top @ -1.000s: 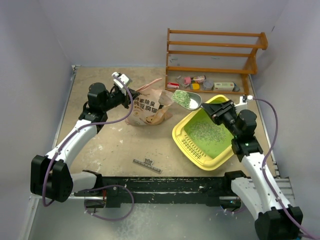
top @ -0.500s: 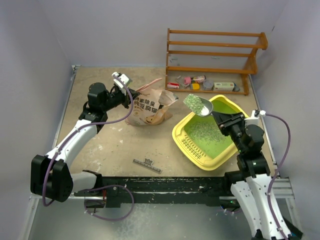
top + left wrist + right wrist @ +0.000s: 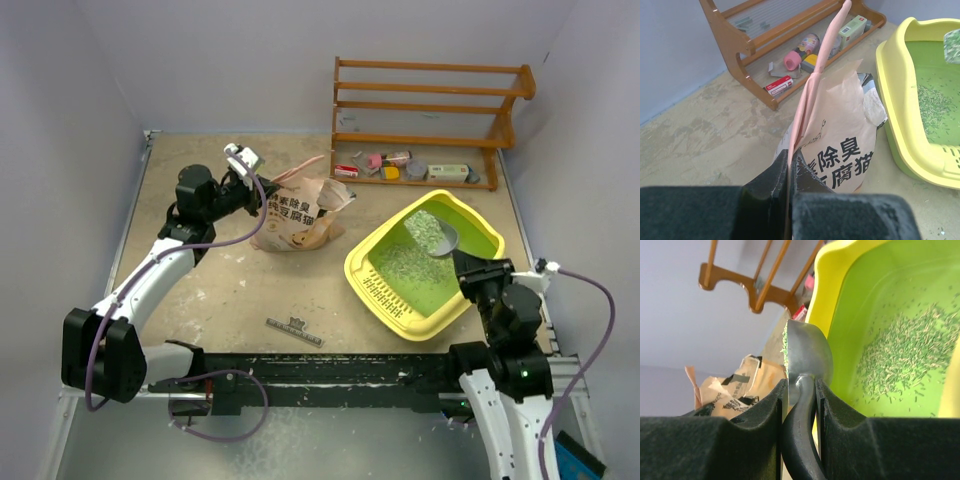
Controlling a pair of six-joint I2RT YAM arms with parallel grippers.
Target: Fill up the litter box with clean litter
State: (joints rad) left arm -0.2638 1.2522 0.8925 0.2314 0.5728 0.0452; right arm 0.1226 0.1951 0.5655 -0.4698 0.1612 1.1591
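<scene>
The yellow litter box [image 3: 358, 275] with a green floor lies right of centre. Clean litter [image 3: 405, 265] is scattered over its floor, and shows in the right wrist view [image 3: 910, 350]. My right gripper [image 3: 470, 265] is shut on the black handle of a silver scoop [image 3: 432, 230], which is heaped with litter and held over the box's far half. In the right wrist view the gripper [image 3: 799, 390] clamps the scoop [image 3: 807, 352] above the box rim [image 3: 822, 295]. My left gripper [image 3: 262, 190] is shut on the pink top flap of the tan bag [image 3: 300, 220], as the left wrist view [image 3: 790, 165] shows.
A wooden rack [image 3: 430, 110] with small items on its bottom shelf stands at the back right. A small metal clip [image 3: 295, 328] lies on the table near the front. Walls close in on the left, back and right.
My right arm has carried the loaded scoop from beside the bag's mouth to over the litter box, pulling back toward the near right. The left arm and bag have not moved.
</scene>
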